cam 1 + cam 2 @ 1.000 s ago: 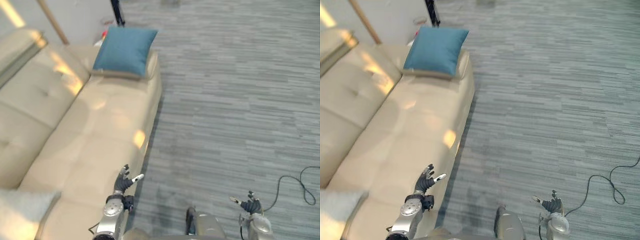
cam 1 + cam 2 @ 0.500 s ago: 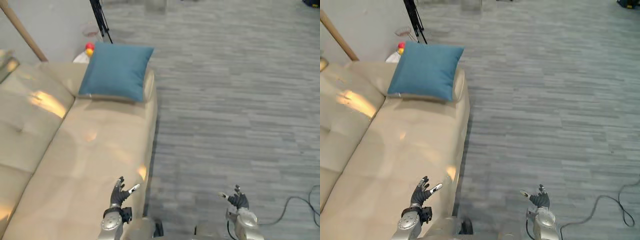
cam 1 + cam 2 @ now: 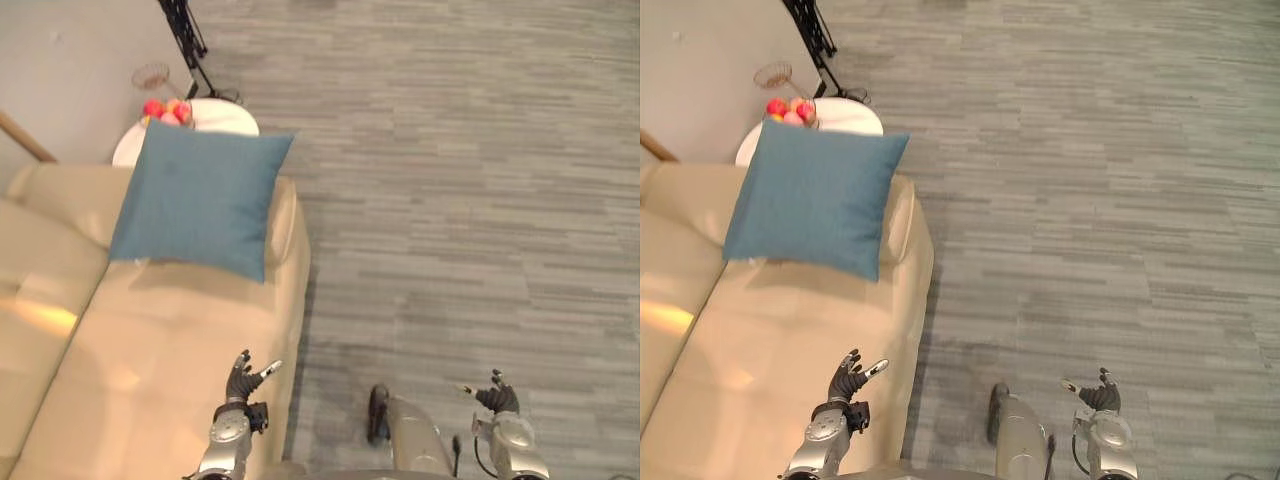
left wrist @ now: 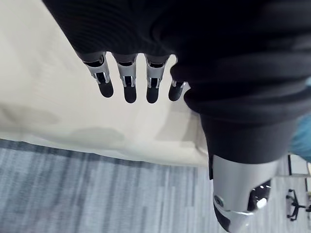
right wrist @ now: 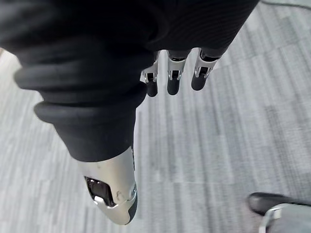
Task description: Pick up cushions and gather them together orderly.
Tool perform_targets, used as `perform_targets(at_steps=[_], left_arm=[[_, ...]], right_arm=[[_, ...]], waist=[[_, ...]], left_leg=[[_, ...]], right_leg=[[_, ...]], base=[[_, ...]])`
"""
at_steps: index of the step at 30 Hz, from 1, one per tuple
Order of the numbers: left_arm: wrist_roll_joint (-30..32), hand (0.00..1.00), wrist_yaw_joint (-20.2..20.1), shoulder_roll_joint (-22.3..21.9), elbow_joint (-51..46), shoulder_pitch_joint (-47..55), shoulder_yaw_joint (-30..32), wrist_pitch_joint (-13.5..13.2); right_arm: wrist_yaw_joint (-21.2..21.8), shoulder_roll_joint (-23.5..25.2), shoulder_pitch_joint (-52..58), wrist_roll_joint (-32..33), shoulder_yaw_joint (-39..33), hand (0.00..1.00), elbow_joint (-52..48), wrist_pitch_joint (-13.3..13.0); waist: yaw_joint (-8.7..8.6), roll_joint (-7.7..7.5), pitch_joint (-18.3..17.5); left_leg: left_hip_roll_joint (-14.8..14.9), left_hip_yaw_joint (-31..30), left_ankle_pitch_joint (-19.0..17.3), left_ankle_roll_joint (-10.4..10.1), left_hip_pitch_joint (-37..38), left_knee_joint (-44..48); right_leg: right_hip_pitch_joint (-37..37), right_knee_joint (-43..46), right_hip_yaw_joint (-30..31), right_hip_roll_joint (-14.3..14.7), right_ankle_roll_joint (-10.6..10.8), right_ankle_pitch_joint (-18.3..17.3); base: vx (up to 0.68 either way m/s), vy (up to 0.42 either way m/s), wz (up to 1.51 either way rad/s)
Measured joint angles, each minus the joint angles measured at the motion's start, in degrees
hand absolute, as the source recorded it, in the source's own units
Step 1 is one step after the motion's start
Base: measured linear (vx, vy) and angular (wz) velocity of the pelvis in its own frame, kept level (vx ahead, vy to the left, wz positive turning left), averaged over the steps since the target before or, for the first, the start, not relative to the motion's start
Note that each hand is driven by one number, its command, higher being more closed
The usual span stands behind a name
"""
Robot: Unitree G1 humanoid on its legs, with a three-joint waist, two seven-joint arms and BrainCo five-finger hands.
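Sofa on the left; cushion propped against its far armrest, a round table just behind; left hand hovers over the seat's front edge, fingers straight and spread, empty; right hand hangs over the carpet, fingers loose, holding nothing.

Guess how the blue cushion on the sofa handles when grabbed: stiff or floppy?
The blue cushion looks plump and soft: probably light, likely to sag if lifted by one corner. Its cover looks matte, so slip seems unlikely. Propped on the sofa armrest, it may flop over if pushed.
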Motion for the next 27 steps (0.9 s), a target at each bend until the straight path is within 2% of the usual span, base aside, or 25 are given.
perform_targets(at_steps=[1, 2, 4, 5, 6, 7, 8, 9, 10, 11, 12, 13, 14, 15, 16, 17, 18, 19, 20, 21, 22, 24, 25, 26, 27], left_arm=[[-0.7, 0.00, 0.0, 0.1, -1.3, 0.5, 0.0, 0.0], [-1.2, 0.00, 0.0, 0.0, -2.2, 0.9, -0.1, 0.0], [-2.2, 0.00, 0.0, -0.1, -3.8, 1.9, -0.2, 0.0], [-2.4, 0.00, 0.1, 0.0, -4.4, 2.6, -0.1, 0.0], [-2.5, 0.00, 0.2, -0.1, -4.4, 3.7, -0.1, 0.0], [-2.5, 0.00, 0.2, -0.1, -4.4, 4.2, 0.0, 0.0], [-2.5, 0.00, 0.3, -0.1, -4.0, 5.1, 0.1, 0.0], [-2.5, 0.00, 0.6, 0.3, -3.5, 5.3, 0.1, 0.1], [-2.6, 0.00, 0.9, 0.5, -3.4, 5.3, 0.3, 0.0], [-2.6, 0.00, 1.2, 0.6, -3.3, 5.0, 1.0, 0.1], [-2.6, 0.00, 1.2, 0.2, -3.3, 5.3, 0.9, 0.2], [-2.6, 0.00, 1.2, 0.2, -3.1, 5.5, 0.7, 0.3], [-2.6, 0.00, 1.2, 0.5, -2.7, 5.5, 0.2, 0.7], [-2.6, 0.00, 1.2, 1.5, -2.3, 5.9, 0.0, 1.5], [-2.6, 0.00, 1.2, 1.8, -2.0, 6.1, -0.1, 1.8], [-2.6, 0.00, 1.3, 2.1, -1.9, 6.8, -0.6, 2.0], [-2.6, 0.00, 1.3, 2.5, -2.1, 7.3, -0.6, 2.0], [-2.6, 0.00, 1.3, 2.6, -2.3, 7.6, -0.6, 2.0], [-2.6, 0.00, 1.3, 2.5, -2.6, 7.7, -0.5, 2.0], [-2.6, 0.00, 1.3, 2.2, -3.1, 7.8, -0.5, 2.0], [-2.6, 0.00, 1.4, 1.9, -3.2, 7.8, 0.1, 2.0], [-2.6, 0.00, 2.3, 1.7, -3.6, 7.8, 1.3, 1.9], [-2.6, 0.00, 2.9, 1.9, -3.9, 7.8, 2.6, 1.9], [-2.6, 0.00, 3.1, 1.1, -3.9, 7.8, 3.2, 1.9], [-2.6, 0.00, 3.5, -0.5, -4.1, 8.5, 4.0, 1.8]], right_arm=[[0.0, 1.0, 0.0, 0.4, 0.5, 0.00, -0.1, -0.2], [0.1, 1.7, -0.1, 0.6, 1.0, 0.00, -0.3, -0.2], [0.1, 2.4, -0.3, 1.6, 0.9, 0.00, -1.3, -0.3], [0.0, 2.3, -0.8, 1.6, 0.8, 0.00, -1.4, -0.2], [0.0, 1.8, -0.9, 1.6, 0.5, 0.00, -1.3, -0.2], [0.0, 1.5, -0.9, 1.6, 0.1, 0.00, -1.0, -0.3], [-0.2, 0.7, -1.1, 1.5, -0.4, 0.00, 0.6, -0.3], [-0.3, 0.6, -1.3, 1.5, -0.2, 0.00, 2.6, 0.1], [-0.3, 0.3, -1.4, 1.5, -0.2, 0.00, 2.9, 0.1], [-0.3, -0.4, -1.6, 1.4, -0.4, 0.00, 3.1, 0.1], [-0.3, -0.7, -1.1, 1.2, -0.8, 0.00, 3.1, 0.1], [-0.3, -0.6, -0.9, 0.8, -1.3, 0.00, 3.1, 0.1], [-0.2, -0.1, -0.6, -0.2, -1.7, 0.00, 3.5, 0.1], [-0.1, 0.6, -0.7, -0.7, -1.6, 0.00, 3.8, 0.1], [0.0, 0.7, -0.4, -0.8, -1.5, 0.00, 3.9, 0.2], [0.1, 0.8, 0.3, -0.8, -1.4, 0.00, 3.8, 0.2], [0.1, 0.8, 0.8, -0.8, -1.4, 0.00, 2.9, 0.1], [0.1, 0.8, 0.9, -0.8, -1.4, 0.00, 2.0, -0.1], [0.1, 0.8, 0.8, -0.7, -1.4, 0.00, 1.6, -0.3], [0.1, 0.7, 0.9, -0.7, -1.5, 0.00, 0.9, -0.4], [0.2, 1.0, 0.9, -0.7, -1.5, 0.00, 0.4, -0.4], [0.2, 1.5, 1.8, -0.6, -1.5, 0.00, 0.1, -0.4], [0.1, 1.7, 2.8, -0.5, -1.5, 0.00, 0.2, -0.3], [0.1, 1.2, 3.4, -0.4, -1.6, 0.00, 0.5, -0.1], [0.1, 1.0, 4.6, -0.2, -1.7, 0.00, 0.6, 0.1]], waist=[[1.35, -1.47, 0.3], [2.33, -2.09, 0.3], [3.89, -2.53, 0.5], [4.25, -2.38, 0.5], [4.29, -2.05, 0.4], [4.30, -1.80, 0.2], [4.92, -0.46, -0.4], [5.59, -2.90, -1.4], [5.49, -3.25, -1.7], [5.14, -3.45, -1.7], [5.07, -3.52, -1.7], [5.04, -3.64, -1.7], [4.08, -4.14, -1.3], [3.69, -4.63, -1.1], [3.54, -4.73, -1.0], [3.37, -4.78, -0.9], [3.46, -4.80, -1.0], [3.38, -4.89, -1.0], [3.24, -4.87, -1.0], [2.94, -4.60, -0.9], [3.09, -4.52, -0.9], [3.02, -4.63, -1.3], [2.89, -5.40, -1.6], [2.85, -4.34, -1.7], [4.46, -3.10, -2.4]], left_leg=[[0.7, 1.0, -6.1, 2.4, -6.1, 6.7], [0.7, 1.5, -8.4, 2.7, -9.5, 6.8], [0.1, 2.2, -11.8, 3.1, -16.1, 1.2], [-1.2, 2.3, -12.7, 3.0, -19.1, -6.8], [-2.6, 2.7, -12.1, 2.3, -20.1, -18.7], [-3.4, 2.9, -10.9, 1.0, -19.6, -25.6], [-4.2, 4.0, -3.6, 4.3, -18.1, -33.9], [-6.4, 5.8, -5.2, 5.8, -16.6, -35.4], [-7.3, 5.6, -6.0, 7.1, -16.8, -35.0], [-8.4, 5.2, -7.7, 9.6, -16.7, -33.4], [-9.5, 4.6, -9.7, 10.3, -15.2, -32.9], [-10.2, 4.1, -10.5, 10.4, -14.0, -33.2], [-11.6, 2.4, -11.4, 10.8, -11.0, -34.6], [-12.6, 0.3, -11.6, 10.9, -7.9, -36.0], [-12.9, -0.8, -11.6, 10.9, -6.1, -36.9], [-13.0, -1.8, -11.6, 10.9, -1.8, -39.1], [-13.0, -3.1, -11.6, 10.9, 0.7, -40.2], [-12.9, -4.3, -11.7, 10.9, 2.1, -40.7], [-12.8, -5.0, -11.8, 10.7, 2.6, -41.0], [-12.1, -6.5, -12.9, 10.1, 3.2, -40.8], [-11.1, -8.8, -15.1, 8.9, 3.0, -38.8], [-10.5, -13.6, -19.1, 6.6, 0.0, -33.4], [-11.2, -17.1, -21.8, 4.8, -1.2, -29.7], [-10.7, -18.9, -22.5, 3.9, -1.2, -28.5], [-9.1, -20.1, -22.5, 3.2, -1.4, -28.5]], right_leg=[[4.5, -1.7, 1.2, 0.4, 0.0, -1.4], [6.9, -3.4, 1.8, 0.3, 0.2, -1.7], [11.2, -7.2, 3.0, 0.3, 1.2, -2.4], [13.4, -8.7, 3.7, -0.2, 2.4, -3.3], [15.6, -9.4, 4.2, -1.0, 3.5, -4.8], [16.3, -9.6, 4.5, -1.2, 4.0, -5.6], [18.2, -10.1, 5.7, -0.9, 5.1, -7.3], [19.3, -10.8, 8.4, -2.8, 5.1, -7.5], [19.3, -10.7, 9.0, -3.3, 5.2, -7.2], [19.0, -7.8, 9.7, -4.4, 6.5, -6.8], [17.4, -0.8, 10.5, -5.1, 8.4, -6.4], [15.8, 4.6, 11.0, -5.5, 11.6, -5.5], [10.6, 17.8, 12.6, -6.4, 19.4, -1.7], [6.5, 29.5, 13.3, -7.1, 19.4, -1.3], [5.0, 33.4, 11.8, -7.9, 19.2, -1.4], [3.1, 36.9, 7.8, -10.4, 17.2, -2.5], [1.8, 35.9, 6.2, -11.4, 14.5, -4.0], [0.4, 33.0, 5.9, -11.7, 13.0, -4.9], [-0.3, 30.3, 6.0, -11.7, 12.7, -5.2], [-1.1, 24.4, 6.6, -11.0, 12.5, -5.3], [-2.2, 13.9, 11.0, -8.5, 12.3, -5.1], [-2.2, 3.3, 20.7, -4.6, 11.9, -3.6], [-1.6, 1.3, 24.6, -3.9, 12.9, 1.0], [-1.3, 3.1, 23.2, -3.1, 11.7, 0.3], [-1.6, 5.1, 21.2, -2.2, 10.7, -1.1]], base=[[0.53, -0.062, -0.43], [0.61, -0.041, -0.51], [0.42, 0.039, -0.35], [0.46, 0.131, -0.26], [0.48, 0.164, -0.22], [0.61, 0.256, -0.26], [0.53, 0.224, -0.29], [0.55, 0.217, -0.16], [0.59, 0.228, 0.19], [0.68, 0.285, 0.43], [0.64, 0.291, 0.43], [0.50, 0.217, 0.54], [0.48, 0.140, 0.85], [0.48, 0.098, 0.99], [0.45, 0.021, 1.12], [0.42, -0.017, 1.02], [0.40, -0.043, 1.16], [0.33, -0.099, 0.96], [0.24, -0.118, 1.00], [0.31, -0.254, 1.19], [0.25, -0.340, 1.35], [0.17, -0.386, 1.37], [0.13, -0.346, 1.31], [0.20, -0.414, 1.14], [0.16, -0.299, 0.70]])
